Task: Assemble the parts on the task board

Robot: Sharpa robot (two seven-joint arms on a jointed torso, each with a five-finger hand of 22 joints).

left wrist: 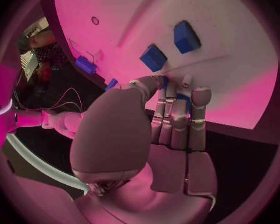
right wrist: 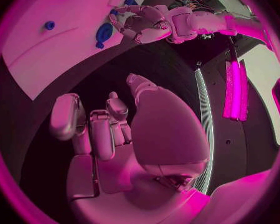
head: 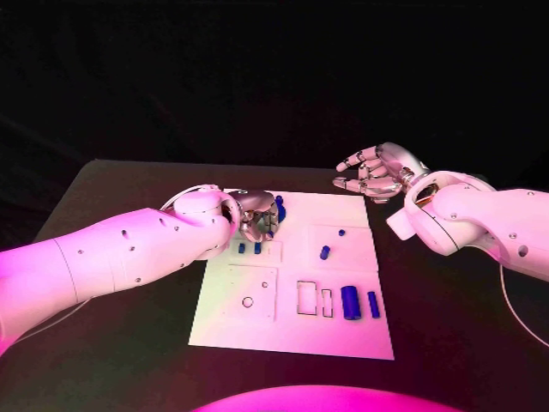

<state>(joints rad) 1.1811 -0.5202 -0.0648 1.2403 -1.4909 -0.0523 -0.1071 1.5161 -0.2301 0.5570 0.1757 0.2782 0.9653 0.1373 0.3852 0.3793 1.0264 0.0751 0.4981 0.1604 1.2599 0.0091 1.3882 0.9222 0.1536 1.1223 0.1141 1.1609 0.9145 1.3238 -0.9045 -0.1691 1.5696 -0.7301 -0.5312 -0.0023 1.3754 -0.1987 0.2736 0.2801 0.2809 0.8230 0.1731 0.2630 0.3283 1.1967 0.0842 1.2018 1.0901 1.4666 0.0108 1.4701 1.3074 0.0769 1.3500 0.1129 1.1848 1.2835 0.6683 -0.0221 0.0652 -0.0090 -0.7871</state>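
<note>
The white task board point(head: 293, 330) lies in the middle of the black table. My left hand point(head: 257, 215) is over its far left corner, fingers curled close around a blue part point(left wrist: 182, 100) that peeks out between them. Beside the hand stands another blue piece point(head: 280, 206). Two blue blocks point(left wrist: 154, 57) point(left wrist: 186, 36) stand in the board just past the fingertips point(left wrist: 200, 95). My right hand point(head: 376, 172) hovers off the board's far right corner, fingers loosely bent and apart, holding nothing. The right wrist view looks past its fingers point(right wrist: 90, 129) to the left hand point(right wrist: 143, 25) on the board point(right wrist: 47, 55).
Loose blue parts lie on the board: two small ones point(head: 241, 248) point(head: 257, 248) near the left hand, two point(head: 325, 252) in the middle, two longer ones point(head: 350, 302) point(head: 374, 304) at the right. Rectangular slots point(head: 308, 297) and a round hole point(head: 248, 301) sit near the front.
</note>
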